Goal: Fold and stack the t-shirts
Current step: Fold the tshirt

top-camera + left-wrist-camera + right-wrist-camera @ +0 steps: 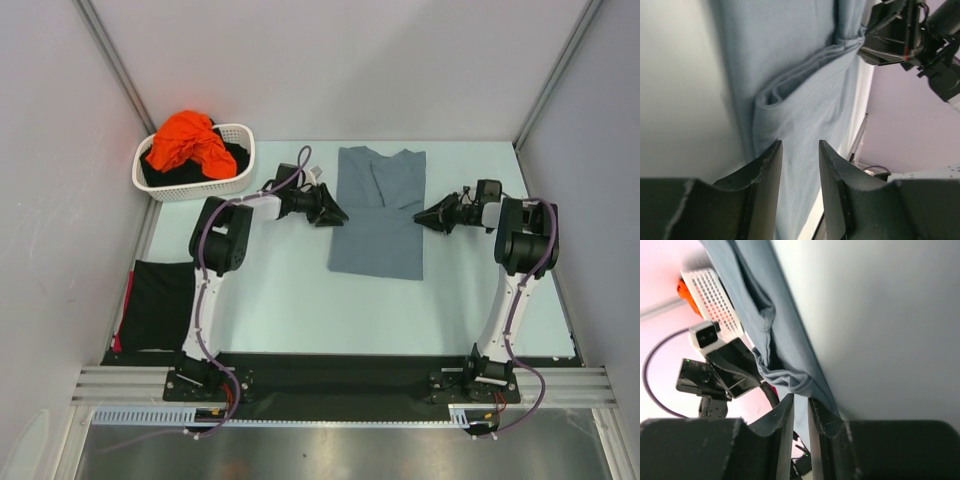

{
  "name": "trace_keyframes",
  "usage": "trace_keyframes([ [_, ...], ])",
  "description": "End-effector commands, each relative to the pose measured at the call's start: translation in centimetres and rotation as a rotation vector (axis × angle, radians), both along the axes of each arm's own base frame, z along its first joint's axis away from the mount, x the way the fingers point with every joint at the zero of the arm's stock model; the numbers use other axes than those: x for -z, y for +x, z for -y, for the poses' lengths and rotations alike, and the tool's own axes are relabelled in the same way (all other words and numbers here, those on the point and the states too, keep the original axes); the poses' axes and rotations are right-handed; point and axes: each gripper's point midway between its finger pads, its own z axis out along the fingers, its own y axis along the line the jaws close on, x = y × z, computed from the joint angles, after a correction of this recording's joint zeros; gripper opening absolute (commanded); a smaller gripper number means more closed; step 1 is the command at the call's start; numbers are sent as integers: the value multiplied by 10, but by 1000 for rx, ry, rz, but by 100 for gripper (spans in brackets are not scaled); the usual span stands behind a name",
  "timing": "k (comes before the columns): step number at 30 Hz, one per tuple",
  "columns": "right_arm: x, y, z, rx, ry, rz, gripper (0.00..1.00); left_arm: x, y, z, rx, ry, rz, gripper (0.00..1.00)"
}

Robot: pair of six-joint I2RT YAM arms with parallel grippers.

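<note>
Slate grey-blue cloth t-shirt (pixel 375 235), sleeves folded in, centre frame on pale bench (pixel 270 300); left gripper (pixel 340 213) released beside it; right gripper (pixel 420 215) at opposite edge, cannot tell.

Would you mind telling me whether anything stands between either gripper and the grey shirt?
Nothing visible does. The left gripper is at the left edge of the grey shirt, the right gripper at its right edge; nothing lies between.
</note>
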Motion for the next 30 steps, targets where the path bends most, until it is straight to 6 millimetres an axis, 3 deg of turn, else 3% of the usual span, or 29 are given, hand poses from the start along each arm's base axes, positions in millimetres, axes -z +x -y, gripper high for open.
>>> trace_keyframes([
  [1,-1,9,30,59,-38,-21,23,-33,6,-16,-3,47,84,41],
  [2,-14,14,38,53,-77,26,26,-39,5,-20,-2,80,127,42],
  [3,-18,5,40,42,-96,-18,30,-57,-2,-25,-4,93,155,43],
  [5,-29,6,53,23,-216,14,40,-70,-15,-36,-5,149,181,44],
  [6,-40,-7,54,13,-245,-21,43,-72,-17,-44,-34,194,196,45],
  [7,-43,-11,62,27,-316,-29,46,-90,-29,-52,-48,211,225,46],
  [9,-43,-34,65,18,-391,-69,57,-99,-42,-62,-87,243,228,48],
  [10,-58,-41,72,52,-466,-45,62,-87,-59,-68,-92,253,192,49],
  [11,-60,-50,72,65,-491,-56,71,-111,-66,-69,-123,220,239,51],
  [12,-52,-69,66,67,-489,-80,73,-112,-74,-70,-137,214,235,52],
  [13,-68,-76,62,82,-497,-40,74,-94,-93,-74,-157,225,168,54],
  [14,-72,-84,57,87,-494,-30,75,-106,-103,-73,-166,202,189,55],
  [15,-74,-102,44,89,-465,-29,76,-91,-119,-70,-176,194,142,55],
  [16,-64,-109,38,83,-451,-58,76,-91,-123,-72,-200,187,134,55],
  [17,-77,-117,31,92,-445,-18,77,-89,-133,-65,-197,183,127,55],
  [18,-71,-128,24,86,-435,-21,77,-91,-137,-64,-216,180,132,55],
  [19,-74,-137,11,80,-421,-18,77,-79,-148,-64,-239,189,74,55],
  [21,-87,-149,1,90,-421,28,78,-72,-161,-54,-254,179,36,52],
  [22,-77,-162,-1,103,-438,-1,78,-67,-166,-50,-286,156,-9,51],
  [23,-85,-169,-10,115,-433,16,78,-61,-170,-45,-303,166,-22,50],
  [25,-78,-179,-8,162,-456,-14,77,-52,-176,-39,-327,174,-69,49],
  [26,-67,-194,-19,152,-443,-50,77,-47,-174,-40,-343,189,-80,49],
  [30,-59,-205,-26,215,-389,-52,75,-37,-165,-44,-416,212,-94,47],
])
